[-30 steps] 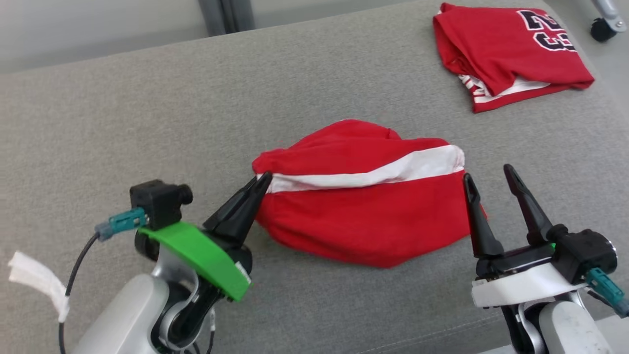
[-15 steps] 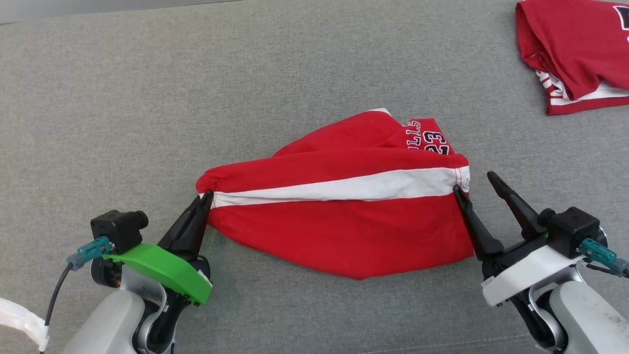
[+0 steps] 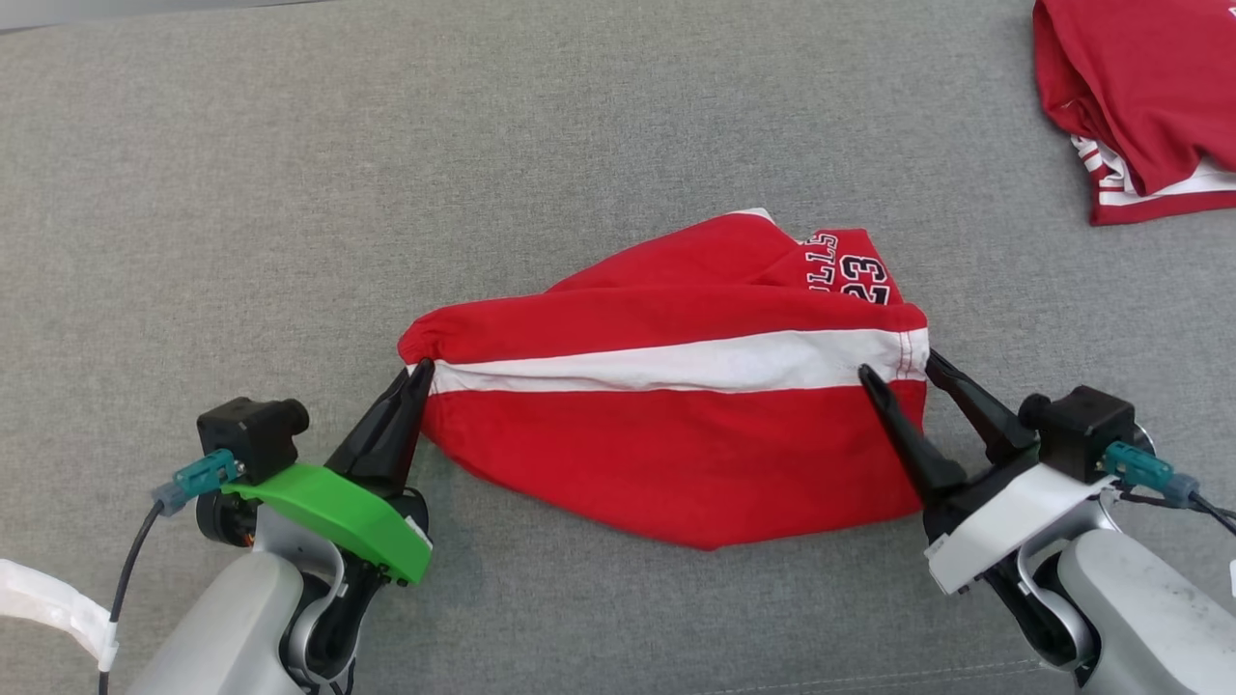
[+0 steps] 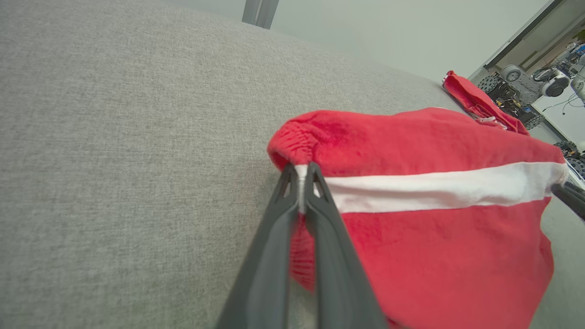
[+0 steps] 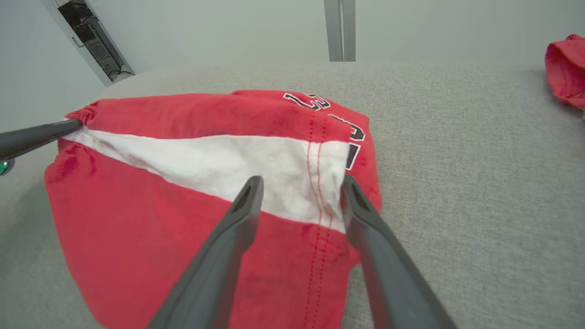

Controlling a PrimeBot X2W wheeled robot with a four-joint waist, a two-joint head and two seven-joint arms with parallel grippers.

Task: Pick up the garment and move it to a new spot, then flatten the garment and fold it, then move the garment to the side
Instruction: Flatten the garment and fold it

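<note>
I think I am in a robot lab, because past the far corner of the big gray cloth bench (image 4: 114, 160) I see wheeled machines (image 4: 525, 84) and loose wires, and behind the bench stand a plain pale wall (image 5: 219, 32) and a metal post (image 5: 339, 29).

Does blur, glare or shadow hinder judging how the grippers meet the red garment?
Head view: sharp, evenly lit, no glare, faint shadow under the red garment on the grey cushion. Left wrist view: the left gripper blurs toward the bottom edge, but its tips on the cloth are sharp. Right wrist view: the right gripper is soft near the lens; hem stitching reads clearly.
</note>
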